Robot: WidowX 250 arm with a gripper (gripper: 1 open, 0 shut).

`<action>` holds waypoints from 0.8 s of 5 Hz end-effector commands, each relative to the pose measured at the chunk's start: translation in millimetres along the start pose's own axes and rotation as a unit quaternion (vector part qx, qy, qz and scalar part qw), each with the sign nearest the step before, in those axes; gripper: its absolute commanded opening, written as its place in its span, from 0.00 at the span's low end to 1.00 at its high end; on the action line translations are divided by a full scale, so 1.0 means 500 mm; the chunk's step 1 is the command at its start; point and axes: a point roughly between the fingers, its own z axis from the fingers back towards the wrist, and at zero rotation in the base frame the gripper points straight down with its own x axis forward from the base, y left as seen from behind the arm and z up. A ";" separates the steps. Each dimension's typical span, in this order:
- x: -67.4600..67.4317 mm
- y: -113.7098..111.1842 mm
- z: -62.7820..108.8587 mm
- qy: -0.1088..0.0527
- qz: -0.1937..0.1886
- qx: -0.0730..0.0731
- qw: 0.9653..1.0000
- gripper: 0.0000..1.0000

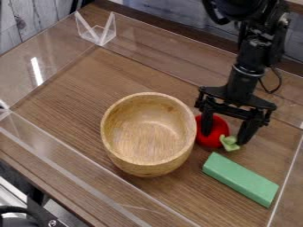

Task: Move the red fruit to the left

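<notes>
The red fruit (214, 137) is small, round and matte, with a light green cap at its right side, lying on the wooden table just right of the wooden bowl (148, 133). My gripper (228, 131) hangs straight over it, open, with the left black finger over its red body and the right one beside its green cap. The fingertips reach down near the table. Part of the fruit is hidden behind the fingers.
A flat green rectangular block (240, 178) lies in front of the fruit, toward the right front. Clear plastic walls (71, 182) border the table, and a clear stand (96, 28) sits at the back left. Bare wood lies left of and behind the bowl.
</notes>
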 end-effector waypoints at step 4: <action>0.018 0.004 -0.004 -0.007 0.019 -0.002 1.000 0.00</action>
